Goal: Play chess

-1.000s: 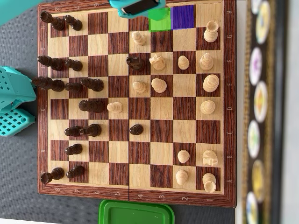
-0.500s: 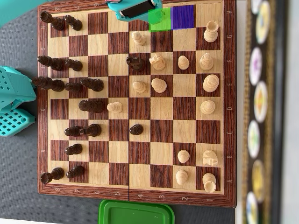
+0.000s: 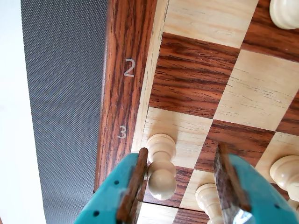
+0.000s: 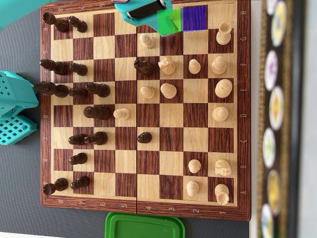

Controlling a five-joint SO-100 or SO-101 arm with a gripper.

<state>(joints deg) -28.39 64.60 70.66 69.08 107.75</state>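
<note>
Between the claw (image 3: 180,186) fingers in the wrist view, a pale wooden pawn (image 3: 161,165) is seen from above, standing close against the left pad (image 3: 134,184) while the right pad (image 3: 227,179) is kept well apart from it; the claw is held open and nothing is gripped. Near the numeral 3 on the border, the pawn is placed on the chessboard (image 3: 122,93), in the row of squares next to the frame. A second light piece (image 3: 208,198) is seen just beside it, also within the gap between the pads, and more light pieces are cut off at the right edge.

In the overhead view the teal claw (image 4: 143,11) is shown at the top edge of the chessboard (image 4: 143,206), beside a green-marked square (image 4: 168,20) and a purple-marked square (image 4: 193,17). Dark pieces are crowded on the left half, light ones on the right, and a green tray (image 4: 144,225) is laid on the grey worktop (image 4: 20,173) below.

A risk is judged here: if the pads are closed as they stand, the neighbouring piece could be caught or tipped along with the pawn, because both lie inside the opening
</note>
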